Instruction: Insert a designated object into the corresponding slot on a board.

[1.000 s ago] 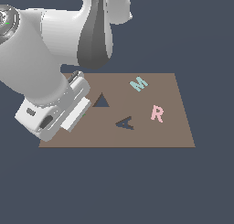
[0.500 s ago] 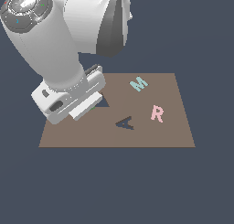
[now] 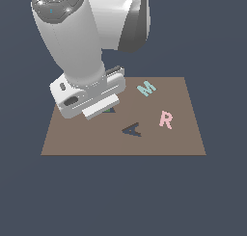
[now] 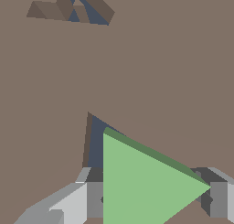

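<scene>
In the wrist view the light-green triangular block [image 4: 141, 182] fills the space between my fingers [image 4: 94, 199]. My gripper [image 4: 155, 198] is shut on it. The block hangs just over the dark triangular slot [image 4: 95, 143], offset so that only a strip of the slot along one side and one corner shows. In the exterior view the white hand [image 3: 89, 95] stands over the brown board [image 3: 72, 138] and hides the fingers and most of the block. Only a dark sliver of the slot [image 3: 111, 110] shows under the hand.
A dark A-shaped cut-out [image 3: 131, 129] [image 4: 73, 10] lies beside the slot. A teal M [image 3: 146, 88] and a pink R [image 3: 165, 119] rest on the board toward the exterior view's right. The arm's large body rises above the board's left half.
The hand has swung from the board's left edge toward the exterior view's right and now covers the triangular slot, which showed fully a second ago.
</scene>
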Tool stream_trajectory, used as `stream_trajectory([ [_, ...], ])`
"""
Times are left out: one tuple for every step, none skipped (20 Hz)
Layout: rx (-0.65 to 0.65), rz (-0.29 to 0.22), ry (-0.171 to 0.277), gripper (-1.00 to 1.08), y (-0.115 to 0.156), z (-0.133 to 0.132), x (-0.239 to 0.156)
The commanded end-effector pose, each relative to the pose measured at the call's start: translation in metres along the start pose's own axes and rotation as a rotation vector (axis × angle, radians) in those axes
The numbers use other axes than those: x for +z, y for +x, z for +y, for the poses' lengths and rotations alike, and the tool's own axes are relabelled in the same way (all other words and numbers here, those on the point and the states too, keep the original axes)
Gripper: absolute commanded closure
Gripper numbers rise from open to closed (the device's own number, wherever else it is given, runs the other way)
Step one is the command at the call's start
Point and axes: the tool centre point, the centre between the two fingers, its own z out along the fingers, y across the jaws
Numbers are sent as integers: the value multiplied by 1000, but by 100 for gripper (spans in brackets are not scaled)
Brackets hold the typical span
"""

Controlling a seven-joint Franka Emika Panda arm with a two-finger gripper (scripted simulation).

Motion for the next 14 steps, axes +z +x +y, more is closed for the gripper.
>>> stream_trajectory([
  [40, 0, 0, 108, 1, -7, -1],
  [52, 0, 0, 108, 2, -9, -1],
  [64, 0, 0, 108, 2, -11, -1],
  [74, 0, 0, 108, 3, -12, -1],
  [83, 0, 0, 108, 4, -14, -1],
  [91, 0, 0, 108, 4, -15, -1],
  [97, 0, 0, 108, 4, -17, -1],
  [103, 0, 0, 108, 5, -17, -1],
  [107, 0, 0, 108, 5, -18, -1],
  [110, 0, 0, 108, 5, -19, -1],
  [113, 0, 0, 108, 6, -19, -1],
  [114, 0, 0, 108, 6, -19, -1],
  [114, 0, 0, 108, 6, -19, -1],
  [112, 0, 0, 108, 6, -19, -1],
])
